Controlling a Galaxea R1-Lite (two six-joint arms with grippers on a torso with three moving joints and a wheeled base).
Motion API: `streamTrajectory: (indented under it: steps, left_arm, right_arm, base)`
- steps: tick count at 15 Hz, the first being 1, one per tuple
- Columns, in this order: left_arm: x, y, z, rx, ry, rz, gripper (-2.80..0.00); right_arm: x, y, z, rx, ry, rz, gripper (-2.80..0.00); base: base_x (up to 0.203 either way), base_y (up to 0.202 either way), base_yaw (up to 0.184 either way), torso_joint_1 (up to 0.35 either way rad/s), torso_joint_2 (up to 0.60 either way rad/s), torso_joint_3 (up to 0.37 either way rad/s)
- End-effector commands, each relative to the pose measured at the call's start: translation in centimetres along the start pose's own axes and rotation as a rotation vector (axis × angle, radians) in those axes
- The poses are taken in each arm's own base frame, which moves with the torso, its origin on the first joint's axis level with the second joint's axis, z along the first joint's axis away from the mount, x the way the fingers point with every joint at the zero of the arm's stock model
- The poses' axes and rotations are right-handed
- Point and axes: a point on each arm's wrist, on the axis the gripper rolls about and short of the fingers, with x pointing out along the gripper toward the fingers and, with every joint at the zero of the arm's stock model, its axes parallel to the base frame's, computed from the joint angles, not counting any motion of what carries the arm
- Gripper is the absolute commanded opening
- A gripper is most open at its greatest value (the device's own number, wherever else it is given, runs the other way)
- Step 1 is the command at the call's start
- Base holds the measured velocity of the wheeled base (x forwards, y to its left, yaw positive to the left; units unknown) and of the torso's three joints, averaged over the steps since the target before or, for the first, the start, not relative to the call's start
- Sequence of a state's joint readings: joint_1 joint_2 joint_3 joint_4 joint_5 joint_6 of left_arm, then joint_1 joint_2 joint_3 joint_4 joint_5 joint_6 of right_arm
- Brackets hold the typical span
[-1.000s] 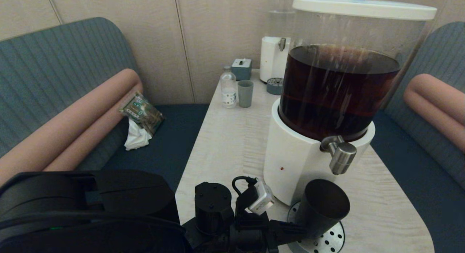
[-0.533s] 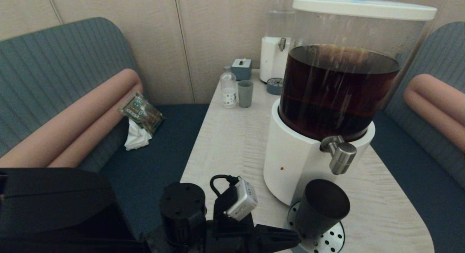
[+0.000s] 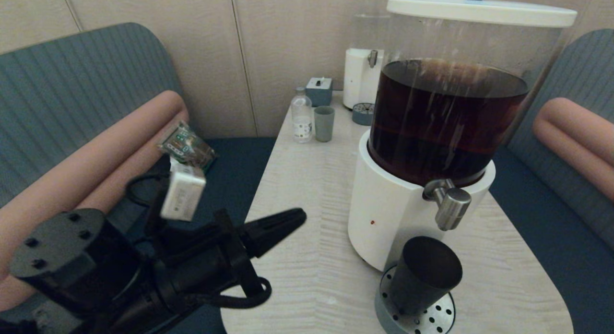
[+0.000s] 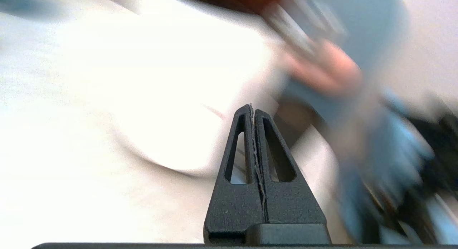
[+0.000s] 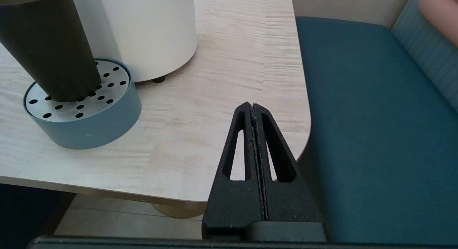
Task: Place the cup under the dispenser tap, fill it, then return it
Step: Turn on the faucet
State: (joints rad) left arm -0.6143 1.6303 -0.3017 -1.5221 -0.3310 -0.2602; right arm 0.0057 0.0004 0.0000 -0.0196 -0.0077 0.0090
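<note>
The dark tapered cup (image 3: 422,274) (image 5: 50,52) stands upright on the perforated drip tray (image 3: 439,317) (image 5: 103,115), just below the brushed-steel dispenser tap (image 3: 451,207) of the big white-based dispenser (image 3: 398,214) holding dark brown liquid. No gripper touches the cup. My left gripper (image 3: 300,215) (image 4: 252,107) is shut and empty, raised over the table's near left edge, well left of the cup. My right gripper (image 5: 252,106) is shut and empty, low by the table's near right corner; the head view does not show it.
At the table's far end stand a paler grey-blue cup (image 3: 324,124), a small clear bottle (image 3: 301,115), a small grey box (image 3: 319,90) and a second dispenser with clear liquid (image 3: 367,51). Bench seats (image 5: 368,127) flank the table; a snack packet (image 3: 187,149) lies on the left one.
My left gripper has left the cup's side, drawn back to the left and risen, fingers now shut. The cup stays on the drip tray under the tap.
</note>
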Motion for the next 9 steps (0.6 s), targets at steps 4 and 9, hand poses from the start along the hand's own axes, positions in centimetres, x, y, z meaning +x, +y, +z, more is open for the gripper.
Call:
streamTrajectory:
  steps: [4, 9]
  left_arm:
    - [-5.9, 0.3, 4.8, 0.036, -0.25, 0.258, -2.8]
    - [-11.4, -0.7, 6.9, 0.102, -0.424, 0.424, -2.8]
  right_arm:
    - [0.0, 0.0, -0.2, 0.0, -0.001, 0.0, -2.8]
    - [0.0, 0.0, -0.2, 0.0, -0.001, 0.0, -2.8]
  base:
    - [0.0, 0.0, 0.0, 0.0, 0.0, 0.0]
    - [0.0, 0.0, 0.0, 0.0, 0.0, 0.0]
